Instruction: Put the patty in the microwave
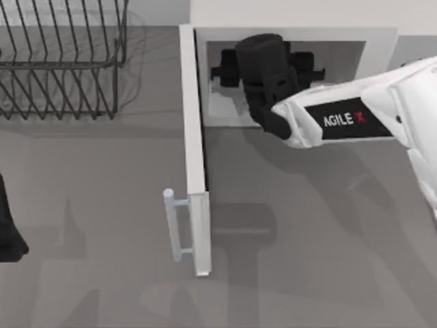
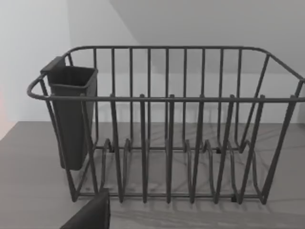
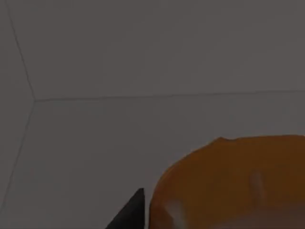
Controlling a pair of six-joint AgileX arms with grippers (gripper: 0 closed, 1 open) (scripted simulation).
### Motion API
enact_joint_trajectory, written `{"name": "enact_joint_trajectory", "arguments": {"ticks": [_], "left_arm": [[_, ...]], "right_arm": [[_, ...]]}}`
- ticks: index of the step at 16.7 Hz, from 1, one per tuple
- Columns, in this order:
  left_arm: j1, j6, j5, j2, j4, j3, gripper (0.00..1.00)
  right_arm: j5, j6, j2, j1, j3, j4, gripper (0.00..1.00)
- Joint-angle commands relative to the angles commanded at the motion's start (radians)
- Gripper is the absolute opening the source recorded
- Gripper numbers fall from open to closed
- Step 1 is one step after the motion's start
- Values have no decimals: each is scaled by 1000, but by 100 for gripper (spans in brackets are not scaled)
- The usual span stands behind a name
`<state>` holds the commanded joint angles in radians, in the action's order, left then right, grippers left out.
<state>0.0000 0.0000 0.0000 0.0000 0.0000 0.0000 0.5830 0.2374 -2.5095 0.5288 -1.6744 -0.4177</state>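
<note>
The microwave (image 1: pixel 293 15) stands at the back of the table with its door (image 1: pixel 195 137) swung wide open toward the front. My right arm reaches into the pale grey cavity (image 1: pixel 345 61), and my right gripper (image 1: pixel 229 72) is inside it. In the right wrist view the orange patty (image 3: pixel 228 181) sits close up beside one dark fingertip (image 3: pixel 132 212), above the cavity floor, and the gripper looks shut on it. My left gripper (image 1: pixel 10 232) is parked at the table's left edge.
A black wire dish rack (image 1: pixel 61 61) with a dark cutlery cup (image 2: pixel 71 114) stands at the back left. The door's silver bar handle (image 1: pixel 175 225) sticks out to the left over the middle of the table.
</note>
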Motion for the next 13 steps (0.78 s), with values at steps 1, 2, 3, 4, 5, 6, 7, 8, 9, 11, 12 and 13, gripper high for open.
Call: {"name": "enact_joint_trajectory", "arguments": {"ticks": [1,2,3,4,5,6,7,8,9,11,12,13], "left_arm": [[0,0,0,0,0,0,100],[0,0,0,0,0,0,100],[0,0,0,0,0,0,100],[0,0,0,0,0,0,100],[0,0,0,0,0,0,100],[0,0,0,0,0,0,100],[0,0,0,0,0,0,100],[0,0,0,0,0,0,100],[0,0,0,0,0,0,100],[0,0,0,0,0,0,100],[0,0,0,0,0,0,100],[0,0,0,0,0,0,100]], "right_arm": [[-12,-9,-28,-10,-55,22,0],[-24,-17,-55,-18,-107,41,0],[-37,-23,-81,-25,-157,58,0],[-49,-29,-105,-30,-202,71,0],[-61,-33,-125,-33,-242,81,0],[-72,-36,-143,-36,-272,89,0],[-80,-38,-159,-38,-292,95,0],[-86,-39,-172,-39,-302,101,0],[-89,-39,-179,-39,-303,105,0],[-89,-39,-179,-39,-303,105,0],[-89,-39,-179,-39,-303,105,0],[-89,-39,-179,-39,-303,105,0]]}}
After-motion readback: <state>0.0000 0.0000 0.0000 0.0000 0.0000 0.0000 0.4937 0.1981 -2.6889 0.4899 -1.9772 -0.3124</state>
